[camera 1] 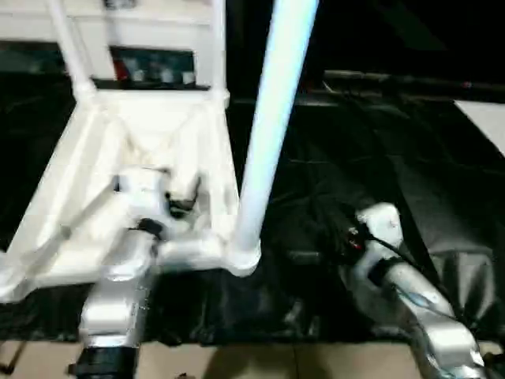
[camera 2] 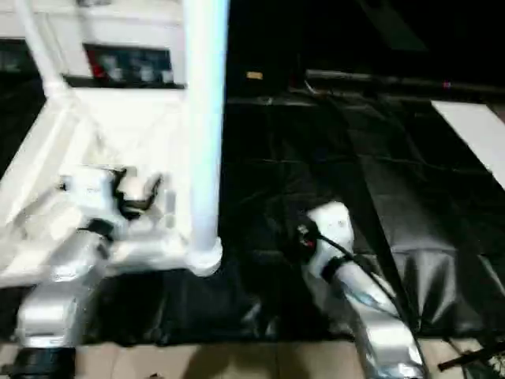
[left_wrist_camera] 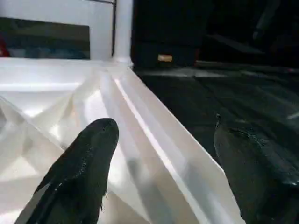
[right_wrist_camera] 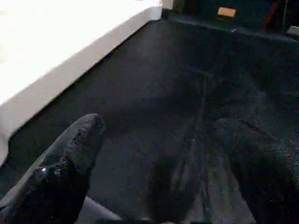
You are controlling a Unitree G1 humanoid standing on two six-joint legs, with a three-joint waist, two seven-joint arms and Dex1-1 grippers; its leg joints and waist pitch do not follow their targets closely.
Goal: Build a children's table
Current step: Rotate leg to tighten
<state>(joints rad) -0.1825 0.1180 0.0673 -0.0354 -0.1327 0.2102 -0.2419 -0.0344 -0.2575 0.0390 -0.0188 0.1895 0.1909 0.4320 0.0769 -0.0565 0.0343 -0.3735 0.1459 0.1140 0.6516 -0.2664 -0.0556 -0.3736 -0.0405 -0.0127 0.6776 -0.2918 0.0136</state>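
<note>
The children's table lies upside down on the left, its ribbed underside (camera 1: 158,118) facing up. One white leg (camera 1: 268,118) stands upright in the near right corner socket (camera 1: 245,257). Two more legs (camera 1: 67,39) (camera 1: 217,31) rise from the far corners. My left gripper (left_wrist_camera: 163,154) hovers over the underside near that socket, open, with the table's right rim (left_wrist_camera: 154,140) running between its fingers (left_wrist_camera: 84,172). My right gripper (right_wrist_camera: 173,154) is open over the black sheet to the right of the table, nothing between its fingers (right_wrist_camera: 70,154).
A black sheet (camera 1: 355,158) covers the floor under and right of the table. A white board (camera 1: 485,118) lies at the far right. White furniture (camera 1: 142,31) stands behind the table. Tan floor (camera 1: 260,363) shows at the near edge.
</note>
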